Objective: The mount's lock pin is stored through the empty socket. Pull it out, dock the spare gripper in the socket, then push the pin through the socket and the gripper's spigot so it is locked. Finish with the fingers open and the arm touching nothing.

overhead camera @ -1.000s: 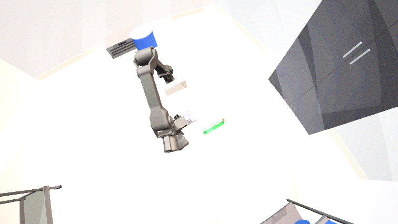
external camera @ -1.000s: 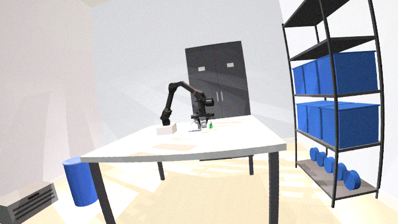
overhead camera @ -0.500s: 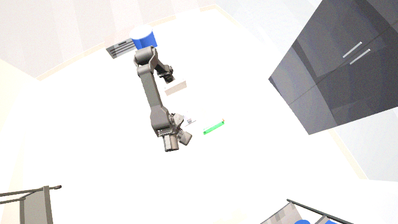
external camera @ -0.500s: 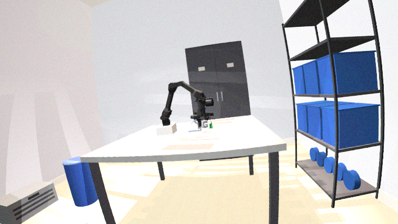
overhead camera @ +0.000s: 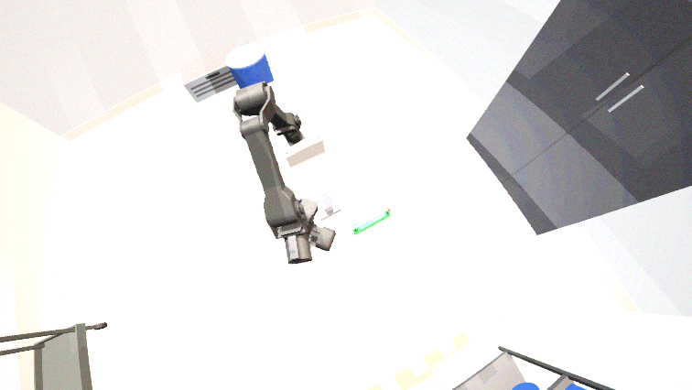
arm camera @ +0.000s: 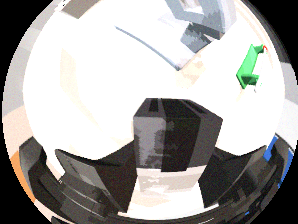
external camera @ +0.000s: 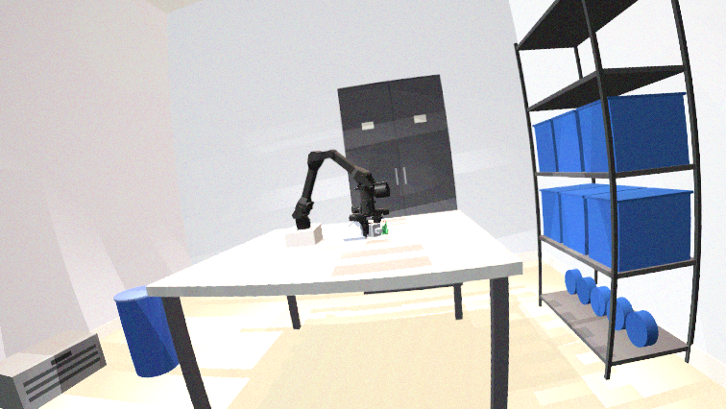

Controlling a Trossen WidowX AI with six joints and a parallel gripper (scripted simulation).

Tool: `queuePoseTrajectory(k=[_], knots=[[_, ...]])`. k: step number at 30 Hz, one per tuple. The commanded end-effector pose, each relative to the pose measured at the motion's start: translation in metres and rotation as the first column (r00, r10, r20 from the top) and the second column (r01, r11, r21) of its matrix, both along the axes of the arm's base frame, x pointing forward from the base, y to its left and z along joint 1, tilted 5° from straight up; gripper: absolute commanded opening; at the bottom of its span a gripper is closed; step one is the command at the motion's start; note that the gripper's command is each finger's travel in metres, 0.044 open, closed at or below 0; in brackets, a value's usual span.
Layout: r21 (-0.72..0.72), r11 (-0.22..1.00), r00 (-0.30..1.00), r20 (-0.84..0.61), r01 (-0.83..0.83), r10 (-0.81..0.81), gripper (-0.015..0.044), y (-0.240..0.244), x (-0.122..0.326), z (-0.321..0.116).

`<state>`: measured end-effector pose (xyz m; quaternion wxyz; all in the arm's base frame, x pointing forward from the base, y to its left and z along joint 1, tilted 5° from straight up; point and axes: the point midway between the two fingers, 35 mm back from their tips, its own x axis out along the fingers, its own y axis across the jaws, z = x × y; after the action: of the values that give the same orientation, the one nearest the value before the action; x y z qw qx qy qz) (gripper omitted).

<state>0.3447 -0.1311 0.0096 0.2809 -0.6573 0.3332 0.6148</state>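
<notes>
My gripper points down and is shut on the dark, blocky spare gripper, which fills the space between the fingers. In the top view the arm hides the fingers. The grey mount stands close beside the held piece; in the wrist view it is at the top, cut by the view's edge. Contact between them cannot be told, and its socket opening is unclear. A green holder lies beyond the mount. A red tip shows at its end, apparently the lock pin's; the pale shaft is hardly visible.
The arm's pale base block sits on the white table. Off the table stand a blue bin, a dark cabinet and a shelf rack with blue boxes.
</notes>
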Motion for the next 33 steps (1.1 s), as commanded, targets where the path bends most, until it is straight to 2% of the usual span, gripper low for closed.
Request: queuePoseTrajectory(k=[1, 14, 30, 31, 33], knots=[[-0.002, 1.000, 1.000, -0.010, -0.024, 0.024, 0.0000, 0.000, -0.003, -0.010], [-0.002, 1.000, 1.000, -0.010, -0.024, 0.024, 0.0000, -0.002, -0.001, -0.025], [0.002, 1.000, 1.000, -0.009, -0.020, 0.020, 0.0420, -0.001, -0.001, -0.022], [0.002, 1.000, 1.000, -0.009, -0.020, 0.020, 0.0440, -0.001, -0.001, -0.022], [0.002, 1.000, 1.000, -0.009, -0.020, 0.020, 0.0440, -0.001, -0.001, -0.021]])
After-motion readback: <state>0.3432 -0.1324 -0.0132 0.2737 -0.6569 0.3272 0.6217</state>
